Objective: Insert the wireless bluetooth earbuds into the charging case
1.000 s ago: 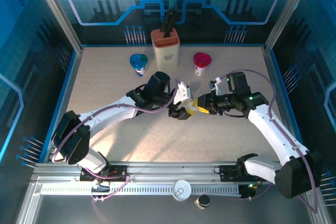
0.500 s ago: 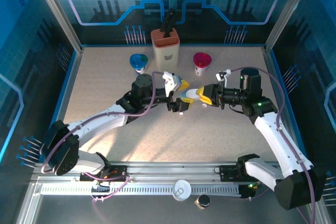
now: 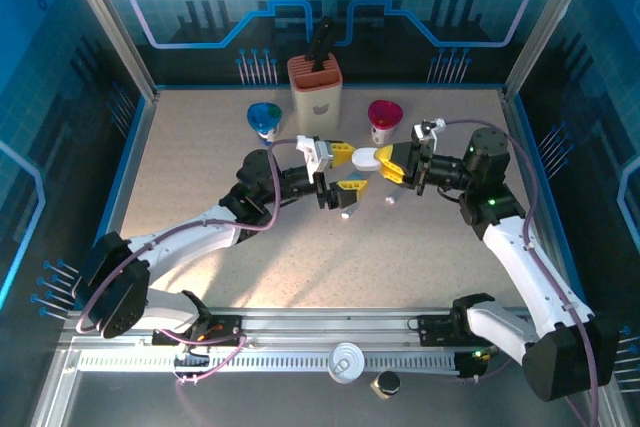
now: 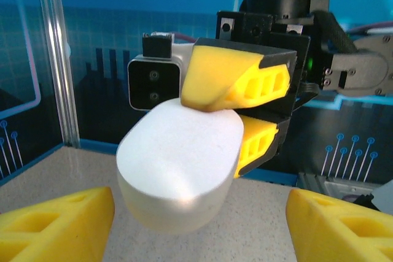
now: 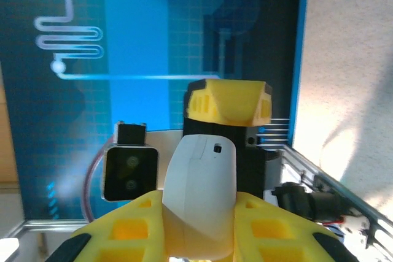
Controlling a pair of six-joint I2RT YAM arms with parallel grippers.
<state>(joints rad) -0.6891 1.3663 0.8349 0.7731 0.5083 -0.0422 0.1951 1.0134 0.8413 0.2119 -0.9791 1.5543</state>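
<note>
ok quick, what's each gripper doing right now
left gripper: open, holding nothing
right gripper: shut on the white charging case

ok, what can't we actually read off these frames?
- White case, left wrist view: no seam shows, so lid open or shut is unclear. The right hand covers its far end.
- Two white specks on the table, top view: too small to confirm as earbuds.
- Left hand, left wrist view: fingers behind the tips cut off by the frame edges.

White case point(image 4: 178, 164), yellow finger pads point(image 4: 227, 81), speckled beige table point(image 3: 300, 247), blue cup point(image 3: 264, 117), magenta cup point(image 3: 384, 115)
</note>
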